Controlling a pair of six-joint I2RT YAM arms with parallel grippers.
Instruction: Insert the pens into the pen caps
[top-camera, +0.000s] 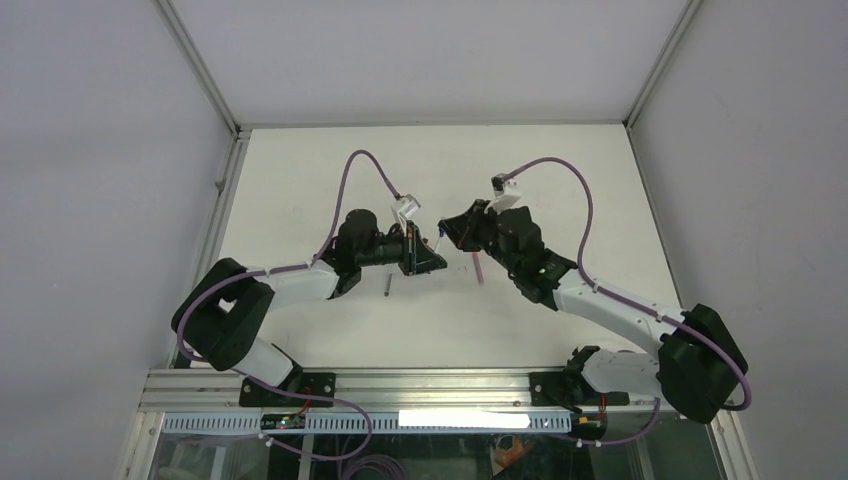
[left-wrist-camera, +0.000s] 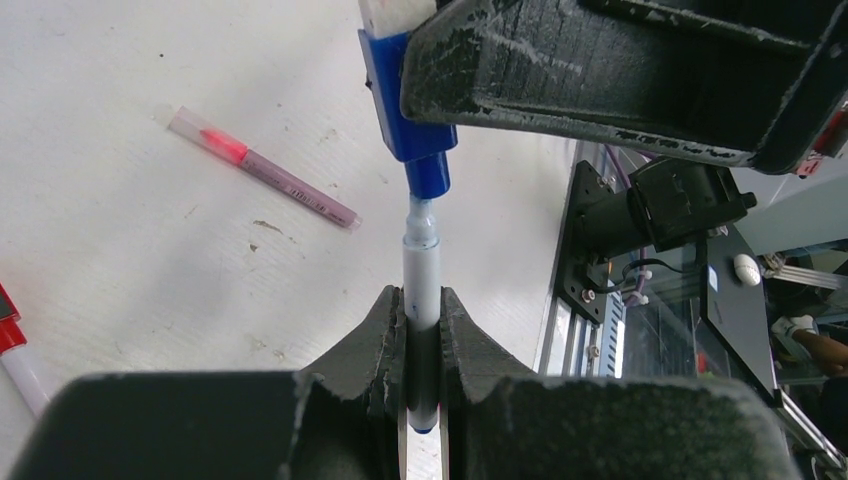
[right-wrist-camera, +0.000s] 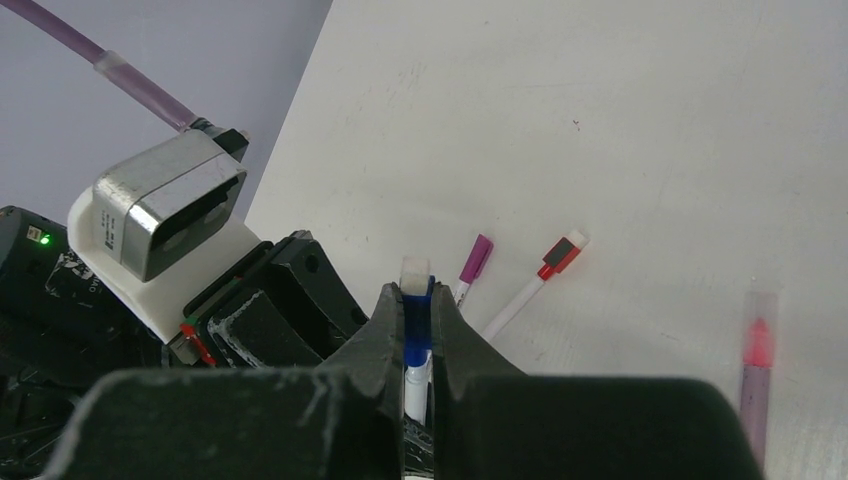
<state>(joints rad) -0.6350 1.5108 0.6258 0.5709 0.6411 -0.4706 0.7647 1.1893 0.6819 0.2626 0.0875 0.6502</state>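
Nearest in the left wrist view, the left gripper (left-wrist-camera: 421, 305) is clamped tight on the white barrel of a pen (left-wrist-camera: 420, 265), its writing end pointing away from the palm; that end meets the narrow mouth of the blue cap (left-wrist-camera: 405, 100), which the right gripper (right-wrist-camera: 417, 300) pinches between closed fingers, the two grippers facing each other above the middle of the table (top-camera: 300, 180); whether the tip has entered the mouth or only touches it I cannot tell. The step in hand looks like the mating of this pen and cap, just begun or about to seat; the cap appears to lean a little against the pen's line, so the next move likely calls for a small straightening and then a steady push along the barrel until the cap seats. Farther off on the table lie a pink pen (left-wrist-camera: 265, 168), a red-capped pen (right-wrist-camera: 560, 255) and a magenta-capped pen (right-wrist-camera: 475, 258), the last two close beside each other; they look already capped, and whether the pink one is I cannot tell.
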